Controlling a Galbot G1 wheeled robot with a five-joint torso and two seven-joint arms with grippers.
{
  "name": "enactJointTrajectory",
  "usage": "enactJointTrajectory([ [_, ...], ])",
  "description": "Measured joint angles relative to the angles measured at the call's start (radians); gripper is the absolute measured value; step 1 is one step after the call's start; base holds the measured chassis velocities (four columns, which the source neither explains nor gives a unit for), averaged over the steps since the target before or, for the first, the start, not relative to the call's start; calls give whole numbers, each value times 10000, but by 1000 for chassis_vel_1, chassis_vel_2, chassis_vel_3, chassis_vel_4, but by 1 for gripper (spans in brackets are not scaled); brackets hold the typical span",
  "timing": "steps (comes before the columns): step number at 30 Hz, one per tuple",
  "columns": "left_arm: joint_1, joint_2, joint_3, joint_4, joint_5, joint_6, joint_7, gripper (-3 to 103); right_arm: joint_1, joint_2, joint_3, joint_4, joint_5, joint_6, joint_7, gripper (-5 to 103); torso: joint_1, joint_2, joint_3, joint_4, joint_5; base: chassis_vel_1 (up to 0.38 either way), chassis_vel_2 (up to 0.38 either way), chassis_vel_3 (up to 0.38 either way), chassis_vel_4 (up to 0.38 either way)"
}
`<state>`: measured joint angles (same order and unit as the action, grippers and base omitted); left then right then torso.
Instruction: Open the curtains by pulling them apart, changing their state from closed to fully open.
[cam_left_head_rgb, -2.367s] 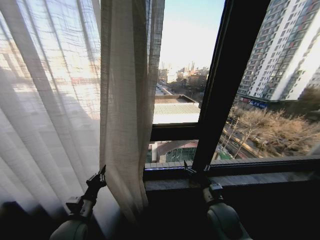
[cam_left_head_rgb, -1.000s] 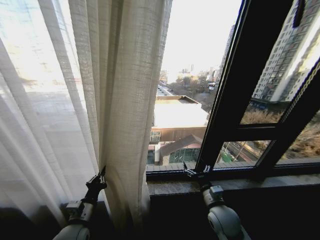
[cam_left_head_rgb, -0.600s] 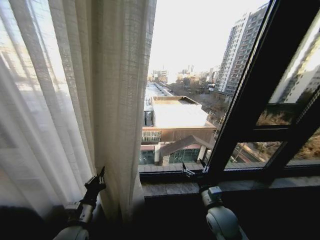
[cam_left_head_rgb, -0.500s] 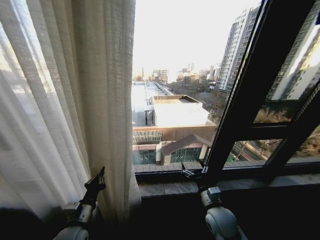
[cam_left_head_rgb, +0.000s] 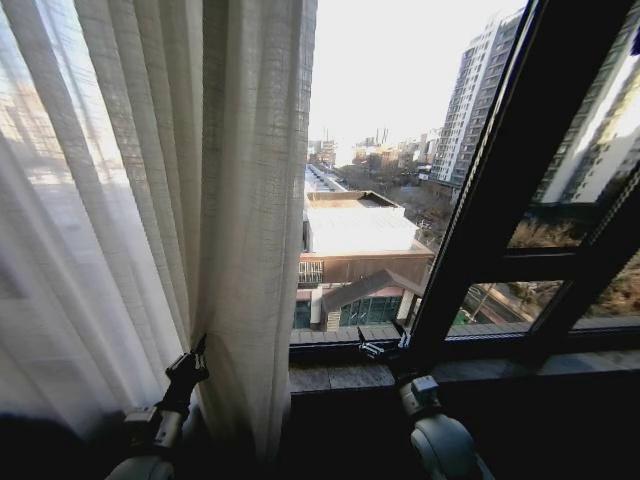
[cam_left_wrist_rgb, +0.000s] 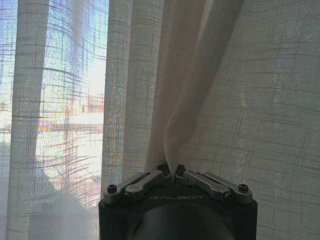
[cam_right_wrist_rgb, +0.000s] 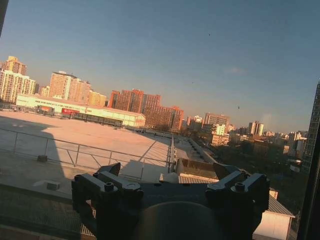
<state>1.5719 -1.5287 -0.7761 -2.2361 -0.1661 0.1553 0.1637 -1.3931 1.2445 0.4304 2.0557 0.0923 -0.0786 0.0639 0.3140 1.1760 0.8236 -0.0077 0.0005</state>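
While the left pincer sits clenched on a pleat of the tall sheer white pleated curtains, which rise directly above it, the right pincer rests released at the grey stone sill. Risk: thin fabric slipping free under pull. Bare glass beyond the curtains' edge; bunched folds crowd the other side.

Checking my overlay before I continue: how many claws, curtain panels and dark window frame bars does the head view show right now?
Claws: 2, left claw shut on a fold of the curtain, right claw open by the window sill.
Curtain panels: 1, the curtain, bunched at the robot's left.
Dark window frame bars: 3, one tall bar, one crossbar, one slanted bar at the right edge.
Total: 6.
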Motion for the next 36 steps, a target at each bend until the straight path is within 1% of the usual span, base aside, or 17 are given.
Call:
enactJointTrajectory([
  [3, 16, -25, -3, 41, 20, -24, 2, 0, -4, 14, 9, -18, 7, 0, 5, 100, 0, 1, 0, 1, -4, 0, 0, 0, 0],
  [36, 62, -105, 20, -15, 118, -61, 16, 0, -18, 0, 134, -38, 61, 41, 42, 100, 0, 1, -1, 0, -2, 6, 5, -8, -5],
])
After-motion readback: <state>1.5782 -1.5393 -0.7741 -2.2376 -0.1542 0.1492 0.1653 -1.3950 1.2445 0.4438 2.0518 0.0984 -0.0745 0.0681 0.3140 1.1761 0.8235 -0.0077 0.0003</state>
